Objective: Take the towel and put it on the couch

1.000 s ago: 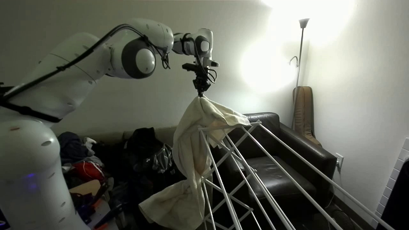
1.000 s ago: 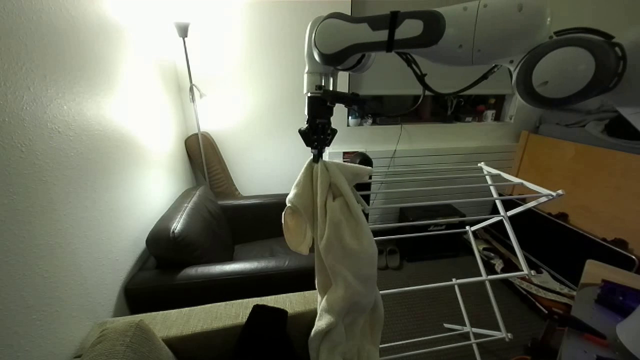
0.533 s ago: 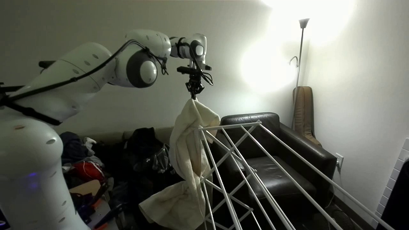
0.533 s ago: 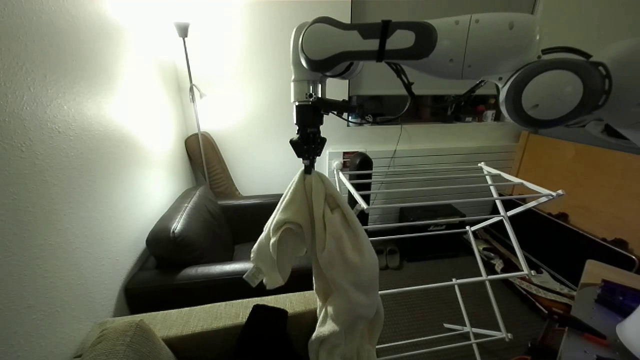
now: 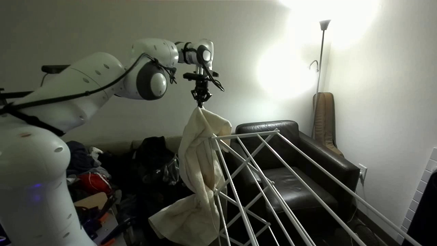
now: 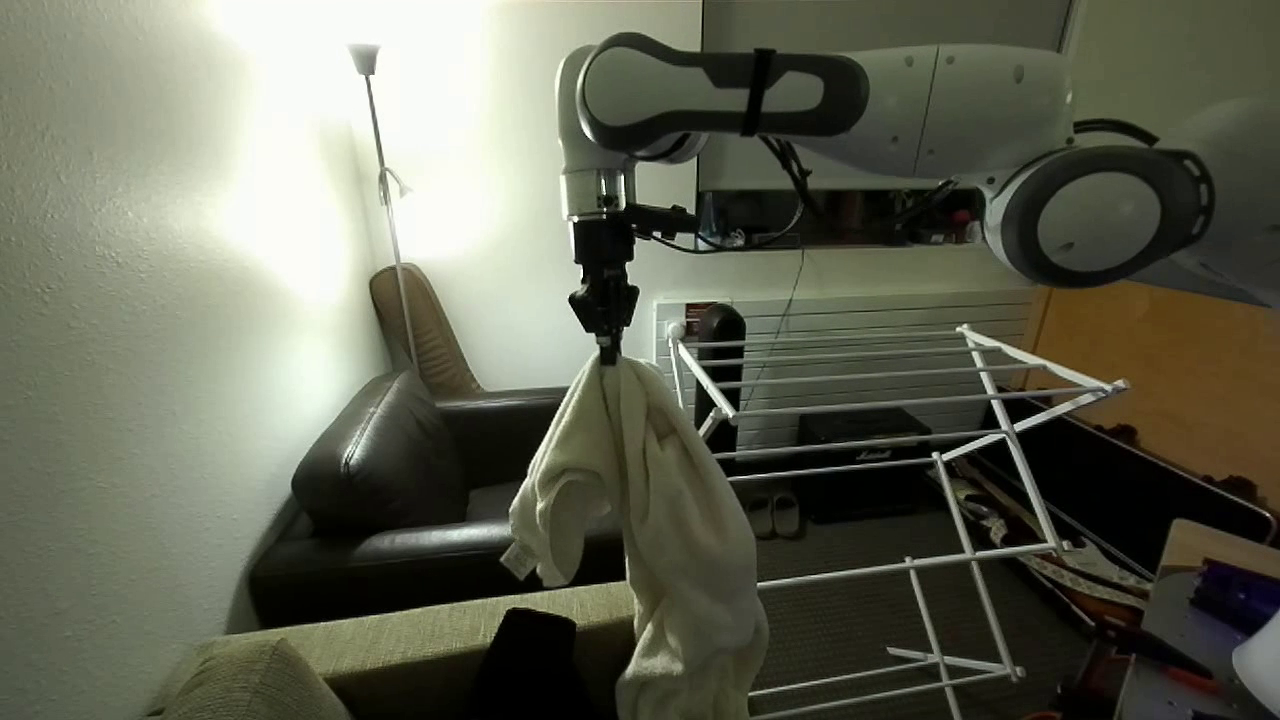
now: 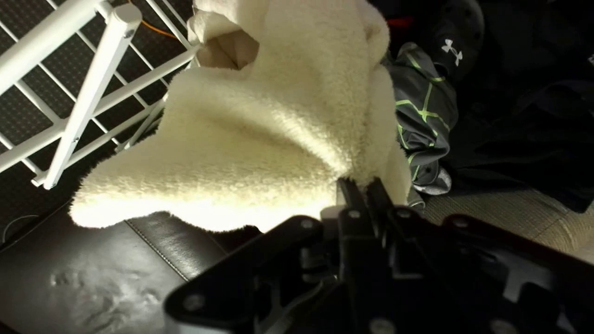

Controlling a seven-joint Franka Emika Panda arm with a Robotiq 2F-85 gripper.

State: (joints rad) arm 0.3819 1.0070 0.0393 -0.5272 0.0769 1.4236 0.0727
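Towel (image 7: pixel 297 102) in gripper (image 7: pixel 361 183) near white rack (image 7: pixel 90 93)

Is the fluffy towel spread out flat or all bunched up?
Bunched up. In both exterior views, the gripper pinches the towel at its top, and folds run down from there.

White, smooth-shelled robot arm (image 5: pixel 92 77): slants upward from a thick, rounded white column (image 5: pixel 32 205).
Round, white-capped, dark-grey-ringed elbow joint (image 6: pixel 1100 215): bent.
White forearm (image 6: pixel 965 110): nearly level, seen from where I stand.
White-and-dark-grey, black-strapped wrist (image 6: pixel 690 95): sharply angled, its end facing straight down.
Black, hinged, two-finger gripper (image 6: pixel 608 352): hangs near upright beneath the wrist, pointing downward.
Slim, straight black fingers (image 7: pixel 354 199): side by side, tips nearly meeting, a thin gap between.
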